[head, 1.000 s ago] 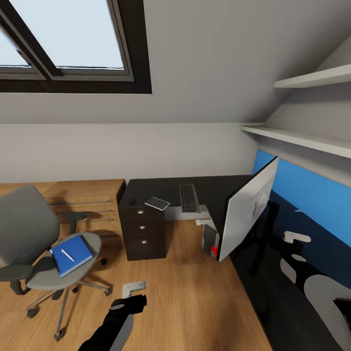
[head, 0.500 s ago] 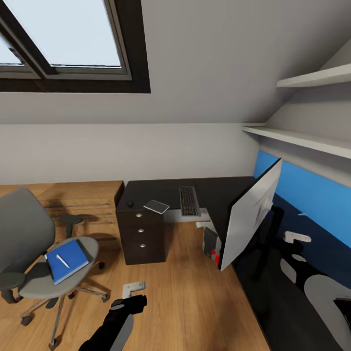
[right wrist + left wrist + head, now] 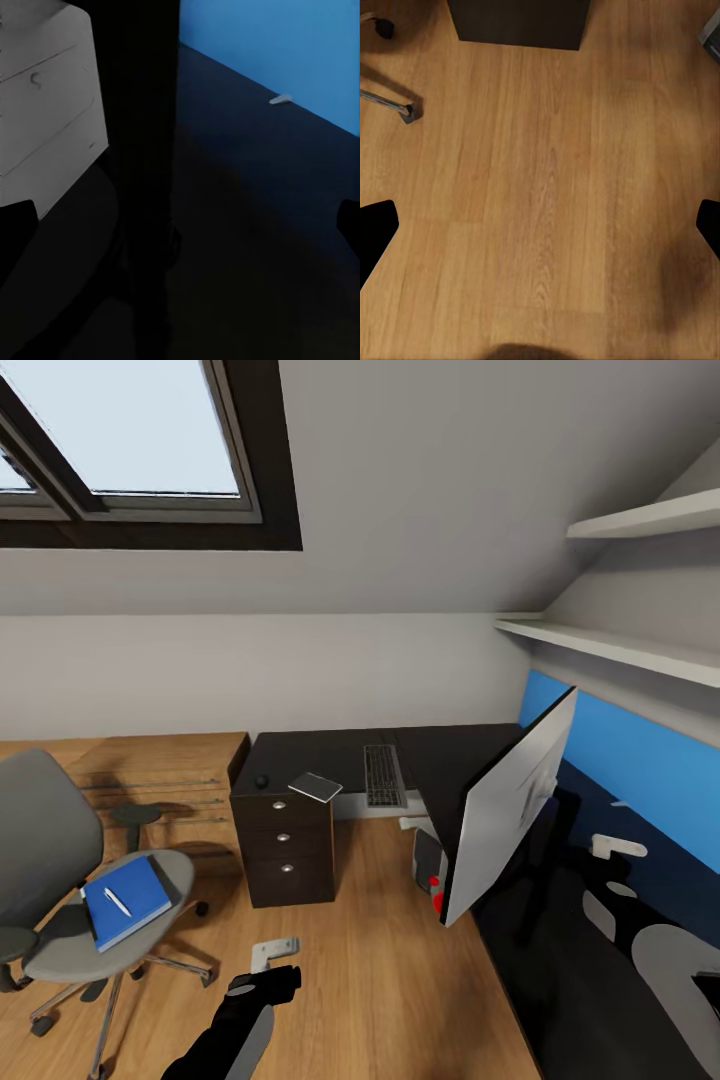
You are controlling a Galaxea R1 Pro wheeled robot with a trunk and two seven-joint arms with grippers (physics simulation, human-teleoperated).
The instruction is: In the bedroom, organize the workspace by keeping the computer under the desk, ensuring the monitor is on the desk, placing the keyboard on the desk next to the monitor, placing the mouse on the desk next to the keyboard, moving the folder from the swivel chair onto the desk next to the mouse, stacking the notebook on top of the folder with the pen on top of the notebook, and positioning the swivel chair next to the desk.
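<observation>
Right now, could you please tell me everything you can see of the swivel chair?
The swivel chair stands upright on the wooden floor, apart from the desk and left of its drawer unit in the head view. It has a grey back, a grey rounded seat, black armrests and silver base spokes on dark casters. The blue folder lies flat on the seat, with the white pen on top.

Wood, gloss and grey cloth around you

You have a smooth, warm wood-grain floor (image 3: pixel 400 960) below you, a glossy black desk (image 3: pixel 450 755) that mirrors the blue wall panel (image 3: pixel 640 755), matt grey cloth on the swivel chair (image 3: pixel 50 840) over its silvery metal base, and a matt blue folder (image 3: pixel 125 902).
</observation>
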